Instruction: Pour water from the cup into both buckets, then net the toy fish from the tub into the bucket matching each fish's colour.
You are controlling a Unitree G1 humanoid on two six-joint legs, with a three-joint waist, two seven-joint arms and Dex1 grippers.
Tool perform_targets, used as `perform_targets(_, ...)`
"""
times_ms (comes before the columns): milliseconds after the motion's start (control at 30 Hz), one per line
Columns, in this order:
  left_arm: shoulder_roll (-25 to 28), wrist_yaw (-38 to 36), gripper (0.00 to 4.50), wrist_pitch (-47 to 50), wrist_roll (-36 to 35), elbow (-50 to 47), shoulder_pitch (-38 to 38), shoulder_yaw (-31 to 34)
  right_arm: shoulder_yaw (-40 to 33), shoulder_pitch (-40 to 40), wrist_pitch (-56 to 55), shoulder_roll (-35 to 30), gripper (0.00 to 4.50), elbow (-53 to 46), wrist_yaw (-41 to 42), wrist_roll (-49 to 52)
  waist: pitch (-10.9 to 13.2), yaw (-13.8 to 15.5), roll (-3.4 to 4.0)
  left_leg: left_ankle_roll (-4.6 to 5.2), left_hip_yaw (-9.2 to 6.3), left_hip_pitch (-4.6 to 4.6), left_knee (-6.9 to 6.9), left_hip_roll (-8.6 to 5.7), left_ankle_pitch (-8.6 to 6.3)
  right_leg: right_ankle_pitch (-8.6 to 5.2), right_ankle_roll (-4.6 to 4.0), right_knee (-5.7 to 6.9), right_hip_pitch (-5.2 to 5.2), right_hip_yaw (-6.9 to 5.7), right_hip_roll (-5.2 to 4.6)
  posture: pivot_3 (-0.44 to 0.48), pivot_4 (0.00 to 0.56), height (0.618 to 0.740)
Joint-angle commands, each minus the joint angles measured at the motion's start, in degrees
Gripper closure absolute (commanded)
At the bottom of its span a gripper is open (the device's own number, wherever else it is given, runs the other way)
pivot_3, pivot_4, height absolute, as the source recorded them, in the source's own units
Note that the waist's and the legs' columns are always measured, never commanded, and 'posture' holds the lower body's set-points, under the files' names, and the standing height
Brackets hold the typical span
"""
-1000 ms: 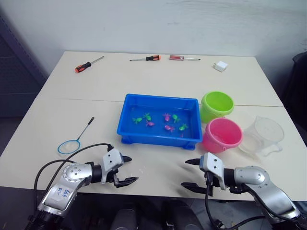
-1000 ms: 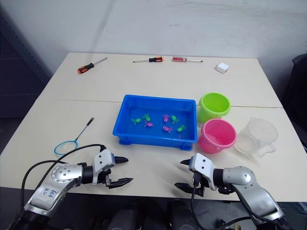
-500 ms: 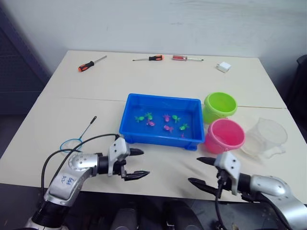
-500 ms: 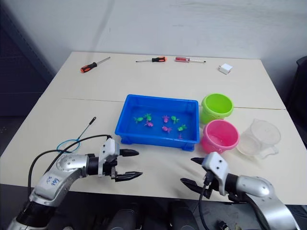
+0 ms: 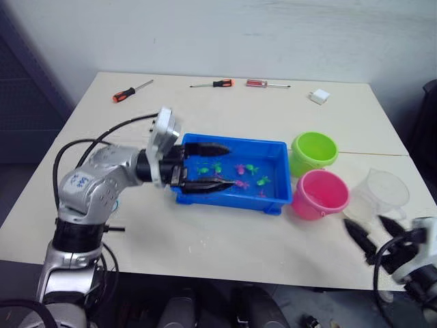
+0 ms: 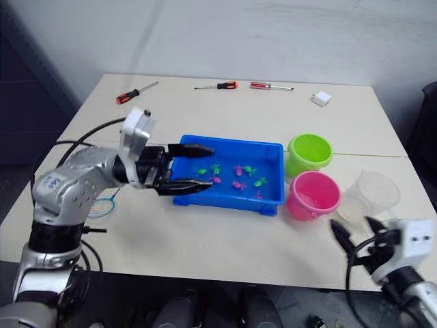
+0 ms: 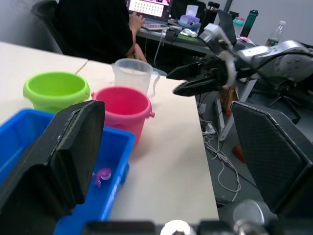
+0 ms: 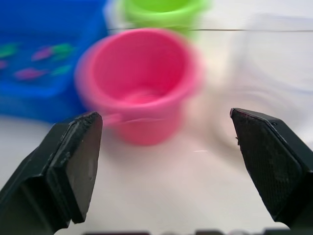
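**A:** Where are your grippers right now?

**B:** Your left gripper (image 5: pixel 208 166) hangs mid-frame over the left half of the blue tub (image 5: pixel 273 204), fingers spread wide, nothing between them. Your right gripper (image 5: pixel 377 233) sits at the lower right of the frame by the table's (image 5: pixel 205 239) near edge, fingers also wide apart and empty.

**A:** And the task items?

**B:** The tub is at the centre of the frame, holding green and pink toy fish (image 5: pixel 240 168) scattered across its middle. Right of it you have the lime green bucket (image 5: pixel 313 152), and just below that the pink bucket (image 5: pixel 320 194), close beside the tub's right end. The clear cup (image 5: pixel 383 195) stands right of the pink bucket, just above your right gripper.

**A:** The net?

**B:** Its blue hoop (image 6: pixel 106 204) shows at the left of the right eye view, its handle mostly hidden behind your left arm.

**A:** Anything else?

**B:** Along the top of the frame you see an orange-handled screwdriver (image 5: pixel 131 91), two more screwdrivers (image 5: pixel 239 83) at top centre, and a small white block (image 5: pixel 317 96).
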Motion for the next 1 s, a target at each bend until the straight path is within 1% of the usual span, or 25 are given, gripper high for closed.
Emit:
perform_targets(33,-3.1,3.5,0.08,1.1,-0.2,0.9,-3.9,-0.3,-2.3,-1.7,-0.6,-0.5,0.0,3.3,-3.8,-2.7,0.0,0.0,0.0,0.0,0.0,-0.04,-0.02,0.0,0.0,0.0,0.0,-0.01,-0.04,0.0,0.01,0.0,0.15,0.74)
perform_targets(167,-4.0,3.0,0.08,-2.0,3.9,2.5,-5.3,-2.9,-1.7,-5.1,-1.7,-0.9,0.0,8.2,-6.3,-6.4,0.0,-0.2,0.02,-0.07,0.11,-0.01,-0.08,0.0,0.04,-0.01,0.02,0.05,-0.09,0.11,0.05,0.0,0.15,0.74)
perform_targets(267,-4.5,3.2,0.08,-2.1,4.7,3.1,-5.7,-3.5,-1.0,-6.3,-1.9,-1.2,0.0,9.6,-6.8,-8.4,0.0,-0.2,0.04,-0.14,0.12,-0.01,-0.09,0.0,0.1,-0.01,0.02,0.11,-0.15,0.15,0.07,0.0,0.15,0.74)
perform_targets(567,-4.6,3.9,0.08,-3.7,6.6,0.7,-3.9,-4.0,2.5,-14.3,-5.2,-2.0,0.0,20.8,-9.6,-16.8,0.0,-0.1,0.05,-0.16,0.15,-0.08,-0.08,0.01,0.12,-0.01,0.02,0.13,-0.22,0.17,0.07,0.0,0.15,0.74)
perform_targets(667,-4.7,4.0,0.08,-4.0,6.1,-0.1,-3.1,-3.5,4.0,-16.2,-7.4,-2.7,0.0,24.4,-10.5,-20.7,0.0,-0.1,0.05,-0.18,0.17,-0.09,-0.08,0.01,0.13,-0.01,0.02,0.14,-0.24,0.19,0.07,0.0,0.15,0.74)
perform_targets(900,-4.5,5.1,0.08,-3.8,5.7,-0.8,-3.5,-2.8,2.5,-20.0,-8.4,-0.7,0.0,28.6,-13.8,-21.8,0.0,-0.2,0.05,-0.17,0.2,-0.09,-0.08,0.01,0.14,-0.01,0.02,0.19,-0.27,0.22,0.07,0.0,0.15,0.74)
perform_targets(1000,-3.9,5.0,0.08,-3.7,5.9,-1.4,-3.3,-2.9,2.8,-22.1,-10.8,-0.4,0.0,31.6,-14.6,-22.5,0.0,-0.2,0.05,-0.18,0.22,-0.1,-0.08,0.0,0.15,-0.01,0.02,0.2,-0.29,0.23,0.07,0.0,0.15,0.74)
